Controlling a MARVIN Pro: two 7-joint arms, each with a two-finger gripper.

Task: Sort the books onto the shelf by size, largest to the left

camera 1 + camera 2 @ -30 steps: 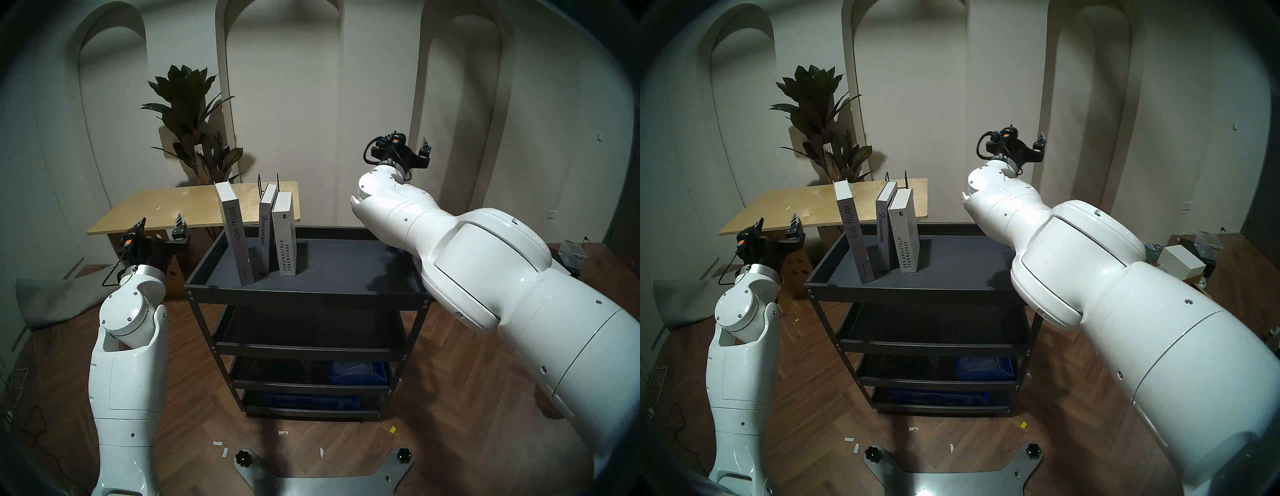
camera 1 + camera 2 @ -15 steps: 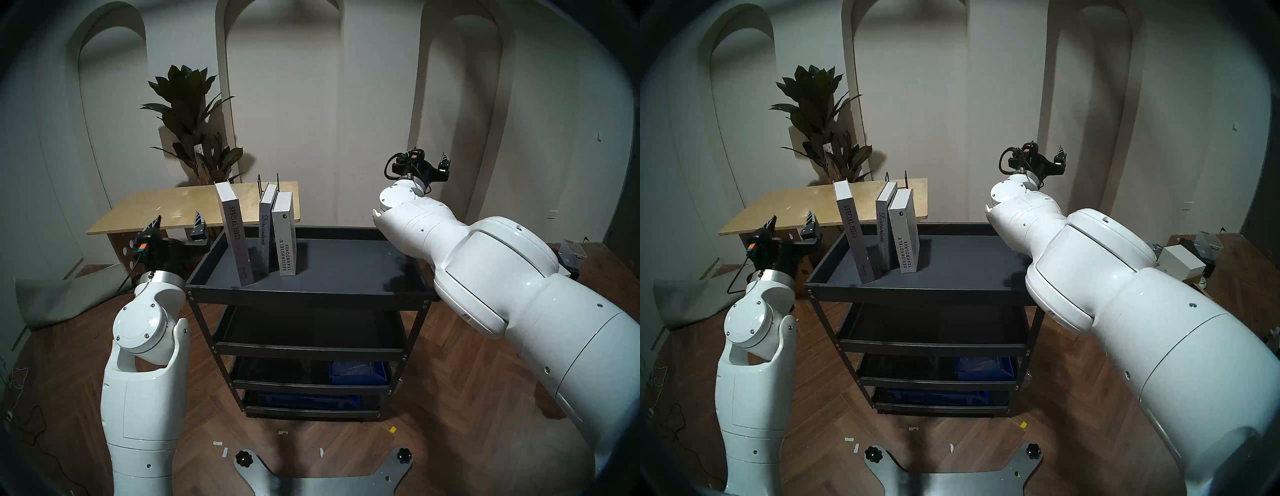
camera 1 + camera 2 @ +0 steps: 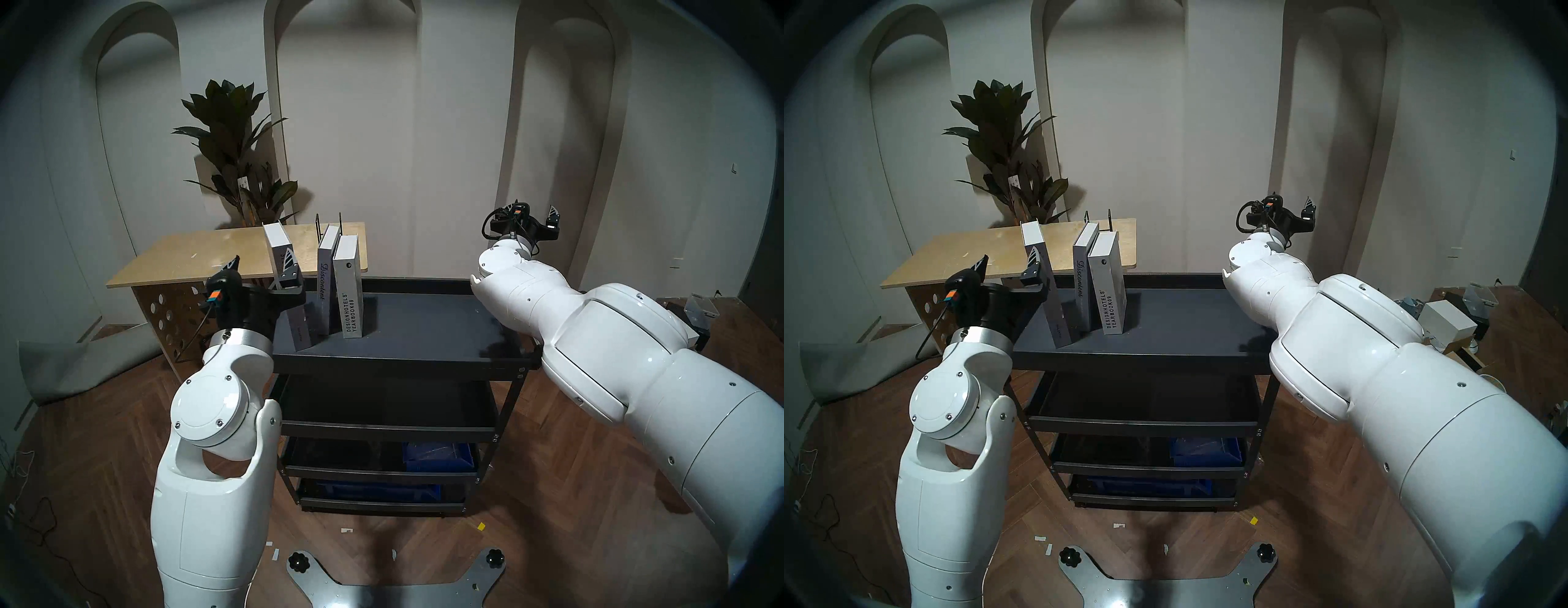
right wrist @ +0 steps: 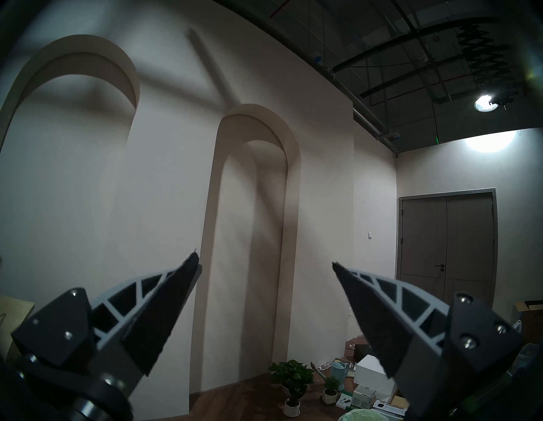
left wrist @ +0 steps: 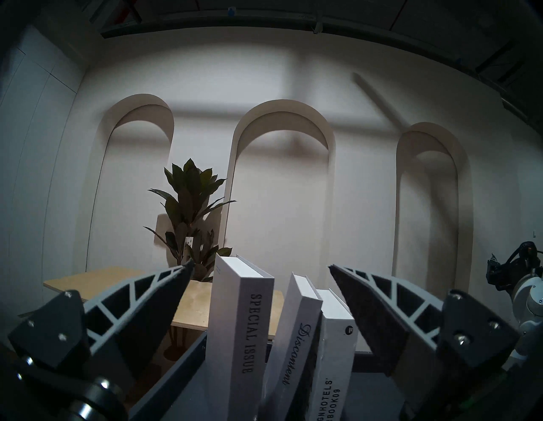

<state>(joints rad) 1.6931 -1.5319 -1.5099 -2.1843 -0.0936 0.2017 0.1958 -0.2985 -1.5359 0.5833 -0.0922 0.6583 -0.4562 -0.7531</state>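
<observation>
Up on the shelf (image 3: 424,335), the dark top tray of the black cart, three white books stand in a row toward its left end. "SPECIAL ISSUE" (image 5: 238,329) is tallest and farthest left, tipped a little; "Discontent" (image 3: 324,284) leans in the middle; "DESIGNHOTELS YEARBOOK09" (image 3: 351,297) stands upright on the right, pressed against its neighbour. Largest to the left, then. Lower down, blue bins (image 3: 437,456) sit on the cart's bottom tiers.

Now the left gripper (image 3: 261,269): jaws spread wide, nothing between them, hanging at the tray's left edge. From the head camera one fingertip (image 3: 289,265) overlaps the "SPECIAL ISSUE" spine; whether it touches, I can't tell. The wrist view frames all three books between the two spread fingers.

The right gripper (image 3: 536,214) is off beyond the tray's far right corner, jaws wide, empty, aimed at the wall, well apart from the books.
</observation>
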